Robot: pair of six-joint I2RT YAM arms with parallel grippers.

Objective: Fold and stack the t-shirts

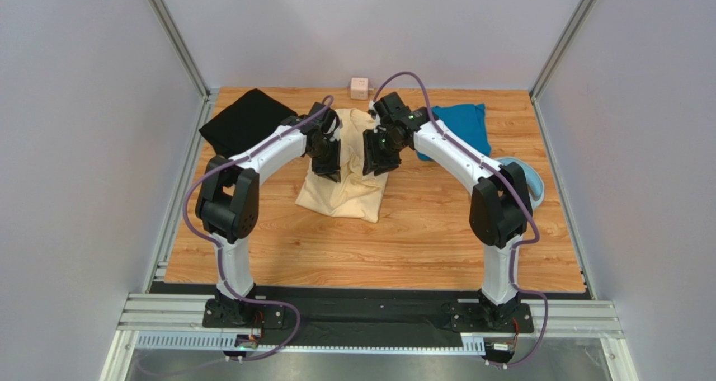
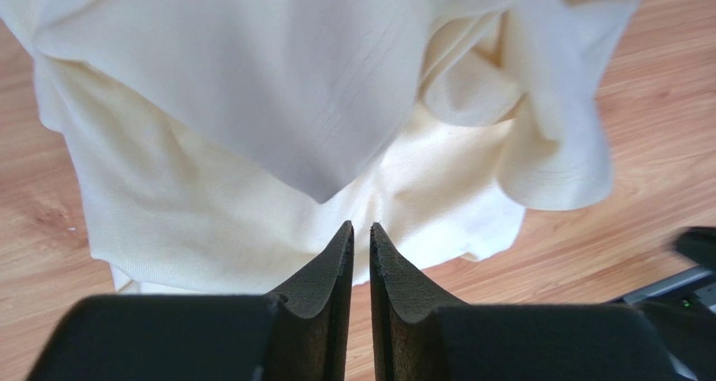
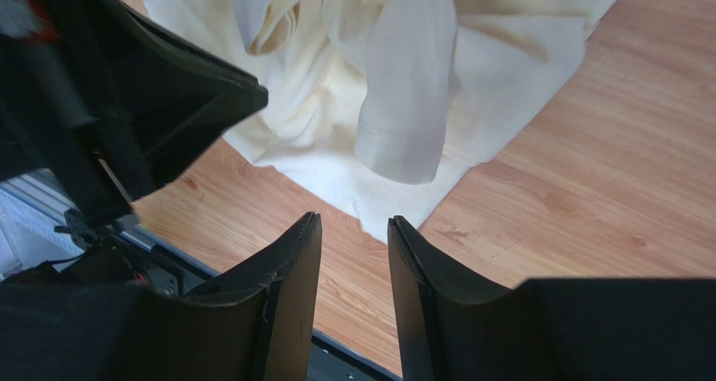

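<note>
- This is a robotics lab test cell, shown from overhead and from the cameras on my two wrists.
- Plain pale grey panel walls [image 1: 84, 146] close in the left, back and right sides. Bare silver aluminium corner posts [image 1: 172, 33] join them.
- The work surface is a rectangular tabletop of light wood-grain board [image 1: 420, 247].
- My white-and-black left arm [image 1: 252, 159] and right arm [image 1: 458, 150] are bolted to a slotted silver aluminium rail [image 1: 168, 314] at the near edge.
- Exposed purple cables [image 1: 195, 196] loop from my arms down to that rail.

On the surface [image 1: 378, 247], the largest shirt [image 1: 343, 192] lies centre frame, a second shirt [image 1: 239, 121] upper left, a third shirt [image 1: 462, 121] upper right, a cube [image 1: 360, 87] behind.
</note>
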